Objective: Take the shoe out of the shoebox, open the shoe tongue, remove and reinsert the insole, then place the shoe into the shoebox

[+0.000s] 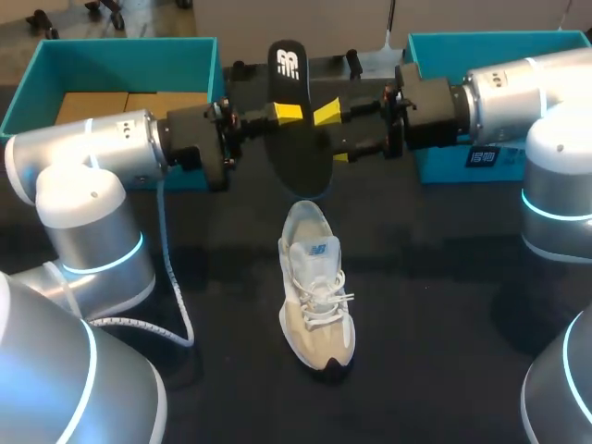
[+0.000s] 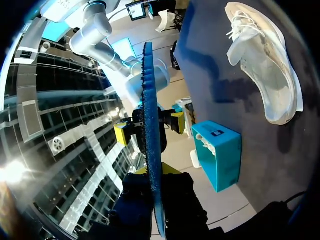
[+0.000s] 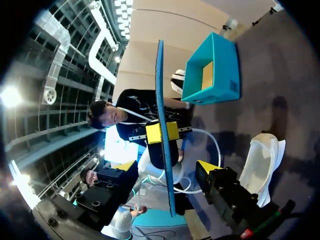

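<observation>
A black insole [image 1: 298, 129] is held flat above the table, between my two grippers. My left gripper [image 1: 285, 113] is shut on its middle; in the left wrist view the insole [image 2: 150, 130] runs edge-on out from between the gripper's [image 2: 155, 172] fingers. My right gripper [image 1: 328, 125] faces it from the other side, open. In the right wrist view its fingers stand on either side of the insole [image 3: 161, 85] without touching it, gripper [image 3: 167, 167]. The white and beige shoe [image 1: 314, 291] lies on the black table below, laces up, also seen as shoe [image 2: 265, 65] and shoe [image 3: 260, 160].
A teal shoebox [image 1: 46, 83] with brown card inside stands at the back left, behind my left arm; shoebox [image 3: 220, 55]. A second teal box part [image 1: 490, 46] stands at the back right; teal box [image 2: 220, 155]. A white cable [image 1: 171, 277] trails over the table on the left.
</observation>
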Controlling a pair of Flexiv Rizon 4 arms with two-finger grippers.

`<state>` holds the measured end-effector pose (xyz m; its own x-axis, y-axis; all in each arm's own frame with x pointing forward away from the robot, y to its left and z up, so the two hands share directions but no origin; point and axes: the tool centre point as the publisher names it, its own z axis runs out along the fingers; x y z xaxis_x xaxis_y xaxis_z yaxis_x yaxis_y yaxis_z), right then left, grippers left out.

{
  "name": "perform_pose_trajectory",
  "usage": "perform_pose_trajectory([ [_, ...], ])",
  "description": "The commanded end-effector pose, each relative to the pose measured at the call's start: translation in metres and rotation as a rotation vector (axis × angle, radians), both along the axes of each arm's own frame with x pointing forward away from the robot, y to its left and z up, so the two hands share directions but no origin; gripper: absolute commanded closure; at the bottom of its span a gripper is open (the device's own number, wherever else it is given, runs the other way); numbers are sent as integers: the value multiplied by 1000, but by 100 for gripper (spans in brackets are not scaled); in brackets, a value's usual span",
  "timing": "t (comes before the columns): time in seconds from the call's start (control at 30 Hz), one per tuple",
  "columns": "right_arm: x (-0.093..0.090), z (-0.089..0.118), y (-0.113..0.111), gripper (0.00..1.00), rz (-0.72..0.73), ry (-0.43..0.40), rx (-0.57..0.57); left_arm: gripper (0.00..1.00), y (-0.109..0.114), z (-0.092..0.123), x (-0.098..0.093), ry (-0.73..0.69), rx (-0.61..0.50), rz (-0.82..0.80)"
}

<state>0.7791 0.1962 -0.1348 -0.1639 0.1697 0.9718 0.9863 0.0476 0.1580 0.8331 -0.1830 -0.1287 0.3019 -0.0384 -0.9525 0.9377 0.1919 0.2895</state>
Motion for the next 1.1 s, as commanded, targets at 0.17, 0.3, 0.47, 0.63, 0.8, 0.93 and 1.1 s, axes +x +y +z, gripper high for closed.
perform_pose_trajectory([
  [0.17,6,-4,8,58,22,1,2,100,-13,1,-2,5,-8,15],
  [0.3,6,-5,11,60,33,4,6,100,-16,1,-1,16,-14,23],
  [0.47,6,-7,15,66,41,9,11,100,-20,0,-1,16,-13,17],
  [0.63,5,-7,16,73,41,12,16,100,-22,2,1,12,-25,23],
  [0.8,5,-8,17,90,42,14,17,100,-25,2,2,10,-26,24],
  [0.93,4,-8,16,100,38,13,18,100,-25,2,3,11,-29,26],
  [1.1,4,-7,17,100,42,13,19,100,-24,0,4,12,-18,26],
])
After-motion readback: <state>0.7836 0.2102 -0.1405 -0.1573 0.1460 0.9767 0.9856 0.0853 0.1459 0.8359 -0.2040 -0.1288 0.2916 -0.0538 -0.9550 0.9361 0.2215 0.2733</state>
